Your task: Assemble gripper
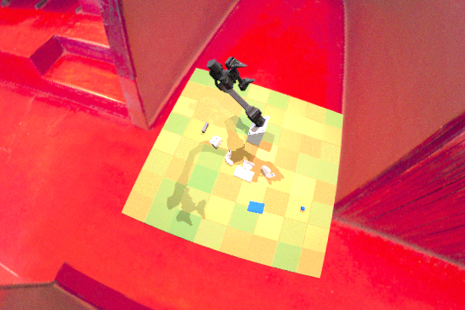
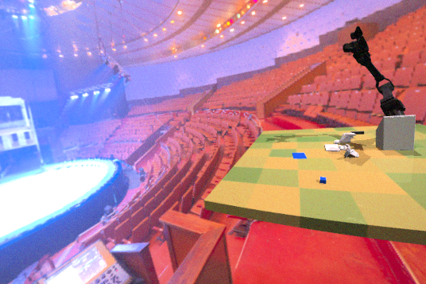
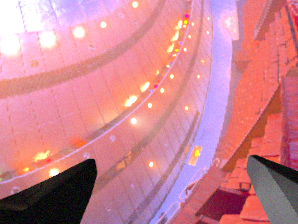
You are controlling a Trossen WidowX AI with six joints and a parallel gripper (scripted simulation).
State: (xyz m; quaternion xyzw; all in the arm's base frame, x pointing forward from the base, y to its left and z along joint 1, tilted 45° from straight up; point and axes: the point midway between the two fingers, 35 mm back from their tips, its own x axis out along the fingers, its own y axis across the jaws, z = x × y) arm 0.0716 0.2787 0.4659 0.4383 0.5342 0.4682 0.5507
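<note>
My gripper [image 1: 250, 73] [image 3: 172, 166] is open and empty, high above the back of the table, far from the white parts. A flat white piece [image 1: 244, 174] [image 2: 332, 147] lies mid-table, with a smaller white piece [image 1: 248, 164] at its back edge. A white jaw-like part [image 1: 229, 158] lies to its left and another [image 1: 267, 172] [image 2: 351, 153] to its right, both apart from it. A boxy white part [image 1: 215, 141] lies farther back left. Which white parts are base and housing plate, and the pins and teeth, are too small to tell.
A blue rectangle [image 1: 256, 207] [image 2: 299, 155] and a small blue cube [image 1: 303, 208] [image 2: 323, 180] lie toward the front. A dark bar [image 1: 205, 127] [image 2: 358, 133] lies at the back left. The arm stands on a grey-white block [image 1: 256, 129] [image 2: 398, 133].
</note>
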